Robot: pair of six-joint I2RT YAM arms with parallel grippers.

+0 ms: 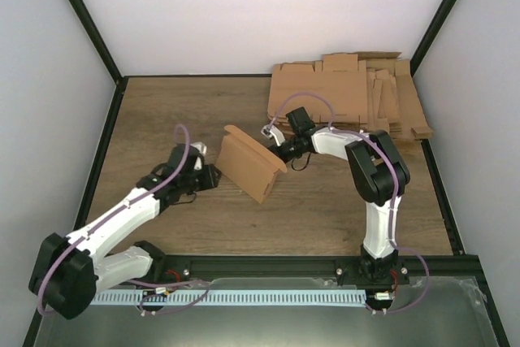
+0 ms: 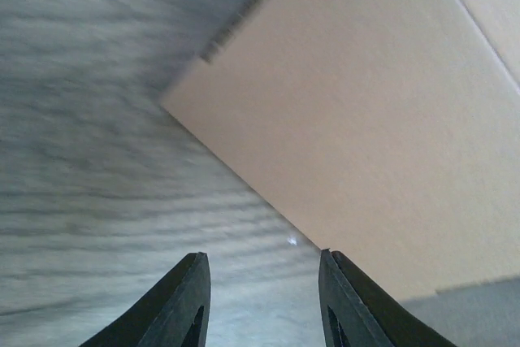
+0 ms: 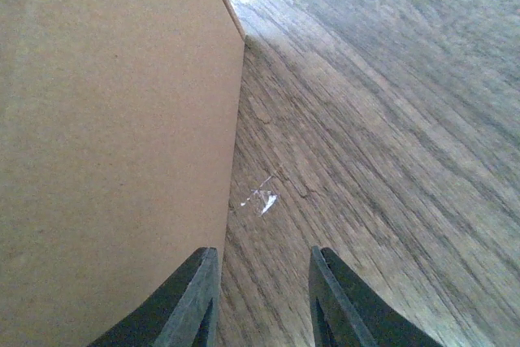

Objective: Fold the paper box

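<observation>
The left end effector (image 2: 262,254) has its two dark fingers spread, with only bare wood showing in the gap between them; it pinches nothing. Just ahead of it and to one side rises a pale brown panel of the paper box (image 1: 250,164), whose lower edge runs close by one fingertip. I cannot tell whether they touch.

The right end effector (image 3: 262,249) is spread as well and grips nothing. A cardboard face of the box stands just beside one of its fingers, and a small white scuff (image 3: 264,199) marks the wood in front.

From above, the box sits near the middle of the worktop (image 1: 162,111), partly folded and standing on edge at a tilt, between the two end effectors. A pile of flat cardboard blanks (image 1: 349,95) lies well apart at the far right corner.
</observation>
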